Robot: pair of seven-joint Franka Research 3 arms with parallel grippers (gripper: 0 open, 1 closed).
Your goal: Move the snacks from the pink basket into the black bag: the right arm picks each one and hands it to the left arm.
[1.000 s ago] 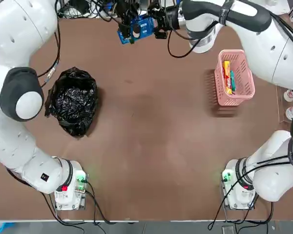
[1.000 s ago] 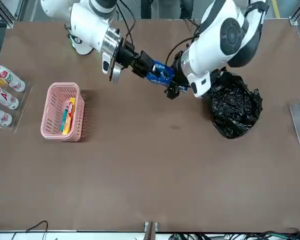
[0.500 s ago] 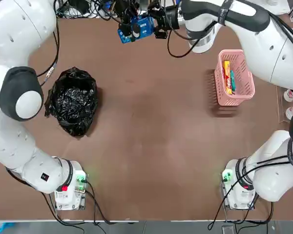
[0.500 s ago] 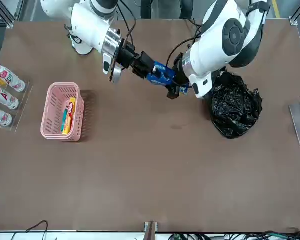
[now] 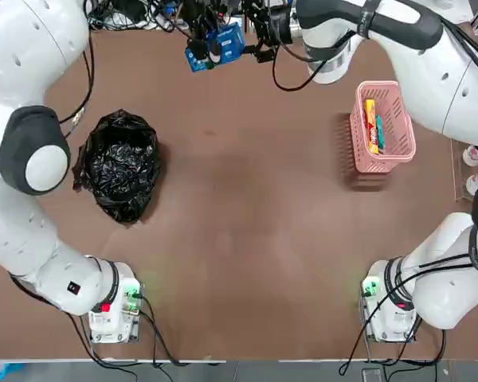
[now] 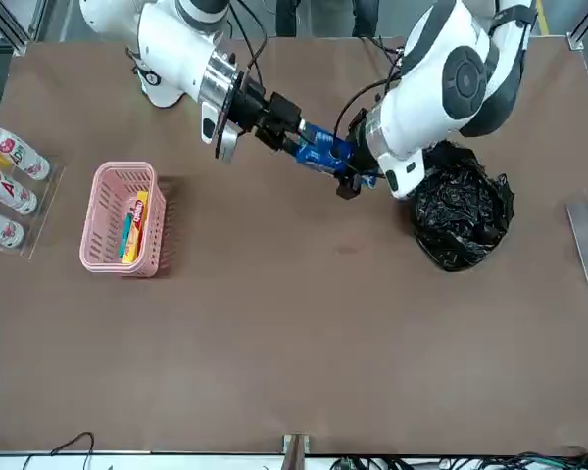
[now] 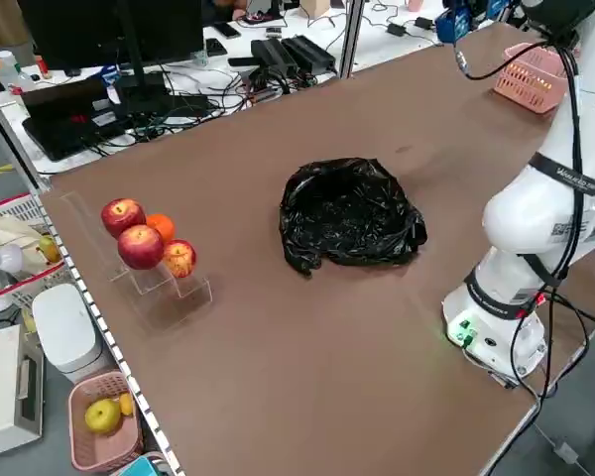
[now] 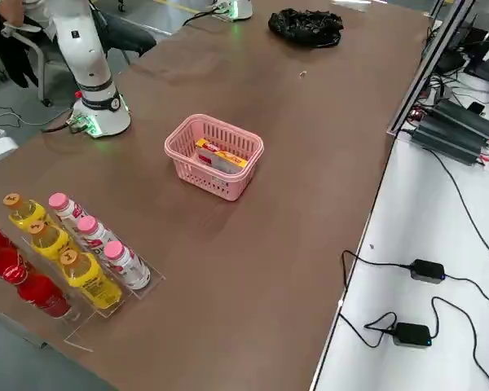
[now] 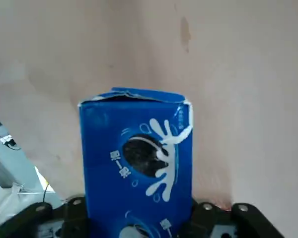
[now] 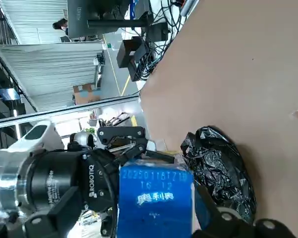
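- Front view shows you the left gripper point(image 6: 350, 164) clamped on the blue snack point(image 6: 320, 151), upper centre, and the right gripper point(image 6: 292, 135) spread wide beside it.
- Top view adds the black bag point(image 5: 121, 163) at left (pink basket point(image 5: 400, 150) far right).
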